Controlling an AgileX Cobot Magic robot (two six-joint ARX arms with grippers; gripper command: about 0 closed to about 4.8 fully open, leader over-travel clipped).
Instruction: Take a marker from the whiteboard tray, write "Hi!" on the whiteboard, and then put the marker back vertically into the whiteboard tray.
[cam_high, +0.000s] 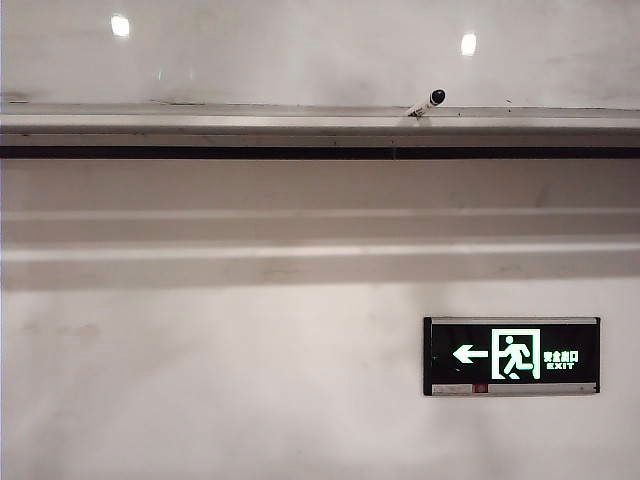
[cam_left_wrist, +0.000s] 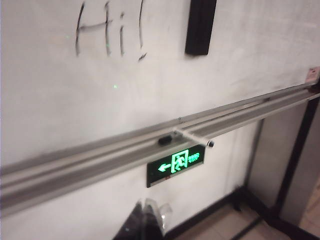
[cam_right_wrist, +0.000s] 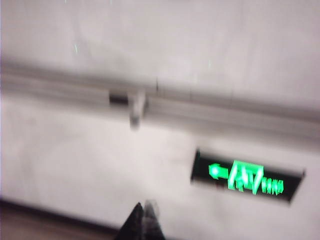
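Whiteboard tray (cam_high: 200, 125) with marker (cam_high: 425, 103) aslant, black end up-right; left tool (cam_left_wrist: 145, 220), right tool (cam_right_wrist: 144, 222) closed, empty.

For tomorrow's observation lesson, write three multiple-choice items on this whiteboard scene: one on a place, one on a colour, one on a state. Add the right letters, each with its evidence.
1. Where is the marker?
A. on the floor
B. on the whiteboard tray, pointing away from the whiteboard
C. in the right gripper

2. What colour glows on the exit sign?
A. red
B. blue
C. green

3. How stands the writing on the whiteboard?
A. "Hi!" is written
B. nothing is written
C. only "H" is written

Answers: 1 B, the exterior view shows it tilted on the ledge; 2 C, green arrow and figure; 3 A, the left wrist view shows the strokes above the left gripper.
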